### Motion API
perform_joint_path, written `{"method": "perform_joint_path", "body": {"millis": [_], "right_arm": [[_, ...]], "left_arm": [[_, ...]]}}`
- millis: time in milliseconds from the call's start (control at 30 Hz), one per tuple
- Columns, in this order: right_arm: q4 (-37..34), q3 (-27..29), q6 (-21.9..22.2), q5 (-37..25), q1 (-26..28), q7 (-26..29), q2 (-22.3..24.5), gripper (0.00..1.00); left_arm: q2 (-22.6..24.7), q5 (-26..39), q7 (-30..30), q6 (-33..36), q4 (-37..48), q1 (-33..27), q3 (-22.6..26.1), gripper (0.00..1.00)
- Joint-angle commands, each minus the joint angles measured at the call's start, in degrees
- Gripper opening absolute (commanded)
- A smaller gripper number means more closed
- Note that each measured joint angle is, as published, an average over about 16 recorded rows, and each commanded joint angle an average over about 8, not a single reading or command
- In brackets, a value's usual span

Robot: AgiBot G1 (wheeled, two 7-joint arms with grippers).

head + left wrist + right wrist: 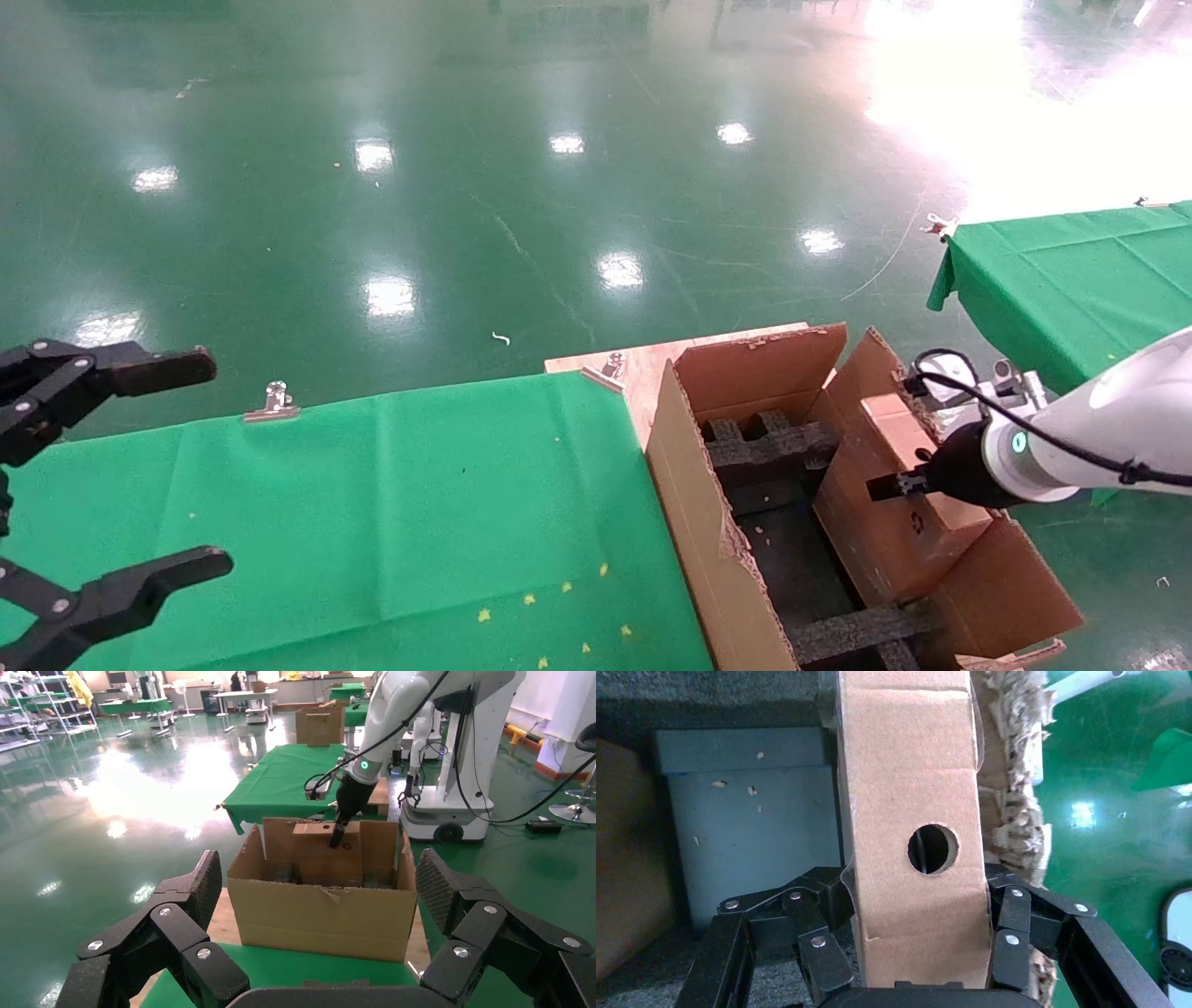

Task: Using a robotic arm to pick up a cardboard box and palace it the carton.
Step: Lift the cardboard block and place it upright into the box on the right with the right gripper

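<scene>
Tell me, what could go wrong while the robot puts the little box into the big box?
1. The cardboard box hangs close to the carton wall with the torn flap. It might catch on that ragged edge.
2. Black foam inserts stick up inside. The box could land on one and sit crooked.
3. The right tool pinches only the box's sides, so a bump might twist it loose.

The left tool waits open over the green table, out of the way.

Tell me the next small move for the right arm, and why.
Probably lower a little further: the right gripper has its fingers clamped on the small box, which sits tilted at the carton rim, partly above the black foam. The left gripper hangs open, idle.
</scene>
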Motion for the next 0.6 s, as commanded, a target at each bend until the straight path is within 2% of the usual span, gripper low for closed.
{"method": "perform_joint_path", "body": {"millis": [33,333,600], "right_arm": [[-0.1,-0.2,0.6,-0.3,-0.8,0.4,-0.2,0.00],[-2.5,-1.0,3.8,0.6,-4.1,0.2,-1.3,0.00],[-7.5,-1.4,5.8,3.9,-6.7,-2.9,-3.7,0.00]], "left_arm": [[0.0,0.0,0.0,0.0,0.0,0.0,0.0,1.00],[0.0,0.0,0.0,0.0,0.0,0.0,0.0,1.00],[0.0,0.0,0.0,0.0,0.0,0.0,0.0,1.00]]}}
